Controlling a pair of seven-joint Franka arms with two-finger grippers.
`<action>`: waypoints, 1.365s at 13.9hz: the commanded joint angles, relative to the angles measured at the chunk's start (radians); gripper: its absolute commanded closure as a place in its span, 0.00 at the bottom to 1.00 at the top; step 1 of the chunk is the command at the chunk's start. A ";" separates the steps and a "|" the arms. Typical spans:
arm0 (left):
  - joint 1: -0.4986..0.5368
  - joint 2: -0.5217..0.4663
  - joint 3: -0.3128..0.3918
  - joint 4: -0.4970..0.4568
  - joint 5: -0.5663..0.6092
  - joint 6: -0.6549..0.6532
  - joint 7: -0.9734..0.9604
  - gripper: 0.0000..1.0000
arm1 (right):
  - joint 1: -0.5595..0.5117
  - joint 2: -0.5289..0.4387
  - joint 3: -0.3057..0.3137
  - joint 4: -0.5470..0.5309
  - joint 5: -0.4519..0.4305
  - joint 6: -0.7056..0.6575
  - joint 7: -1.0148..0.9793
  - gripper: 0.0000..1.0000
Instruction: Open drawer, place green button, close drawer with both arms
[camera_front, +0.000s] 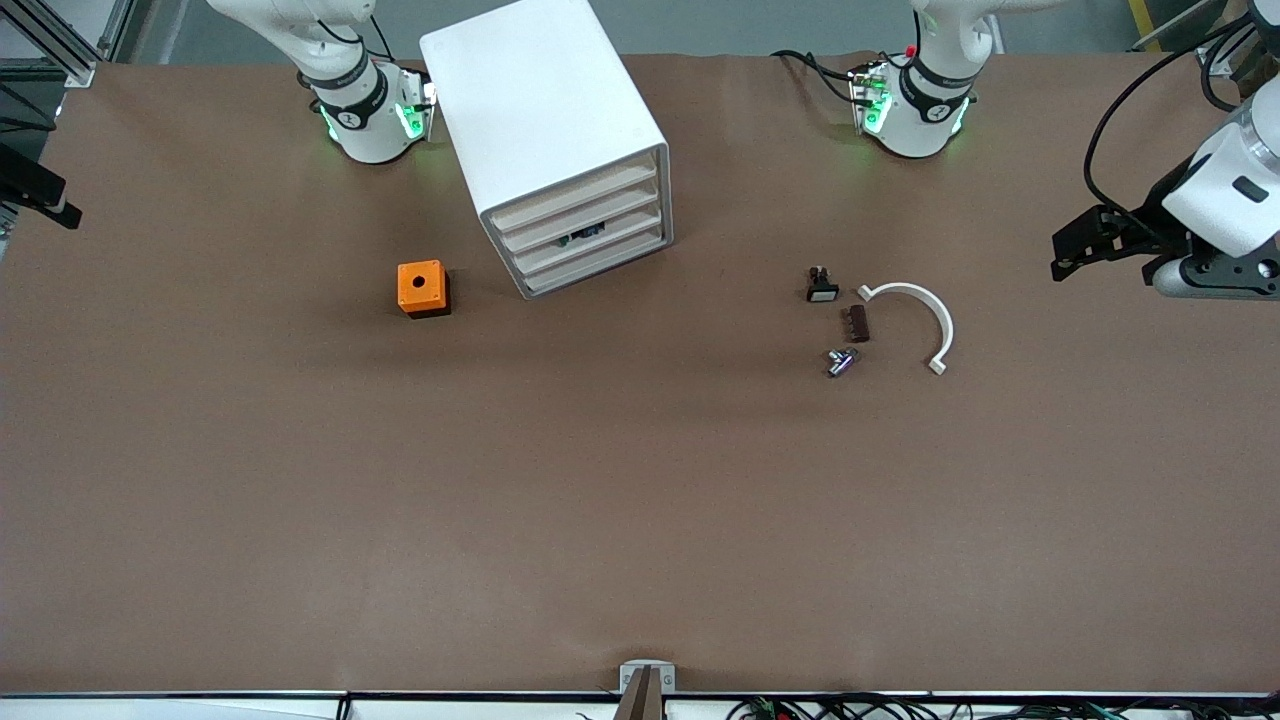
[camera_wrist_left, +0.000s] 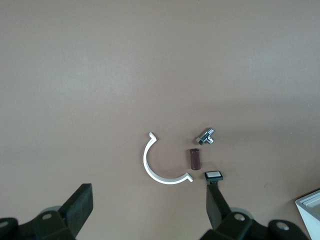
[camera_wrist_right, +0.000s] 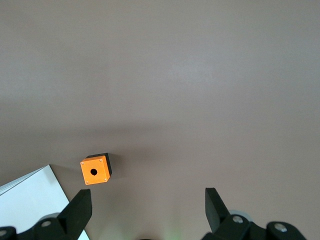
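We're seeing both end effectors gaping empty, left end effector (camera_wrist_left: 147, 210) hovering over worktop (camera_front: 600, 500) nr white clip (camera_front: 925, 318), right end effector (camera_wrist_right: 147, 210) over orange box (camera_wrist_right: 95, 170), drawer (camera_front: 592, 240) sitting shut

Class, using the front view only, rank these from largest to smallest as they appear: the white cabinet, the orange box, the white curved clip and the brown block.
1. white cabinet
2. white curved clip
3. orange box, smaller in span than the clip, though more solid
4. brown block

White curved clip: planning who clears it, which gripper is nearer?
Left. The left gripper hangs beside the white curved clip; the right gripper hangs by the orange box.
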 joint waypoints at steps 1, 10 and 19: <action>0.001 0.015 -0.001 0.025 0.007 -0.009 0.004 0.00 | 0.006 -0.014 0.000 -0.010 -0.015 0.007 0.009 0.00; -0.119 0.021 0.138 0.054 0.006 -0.009 0.003 0.00 | 0.006 -0.013 0.000 -0.010 -0.015 0.006 0.009 0.00; -0.029 0.024 0.076 0.062 -0.005 -0.008 0.012 0.00 | 0.006 -0.013 0.000 -0.010 -0.015 0.006 0.009 0.00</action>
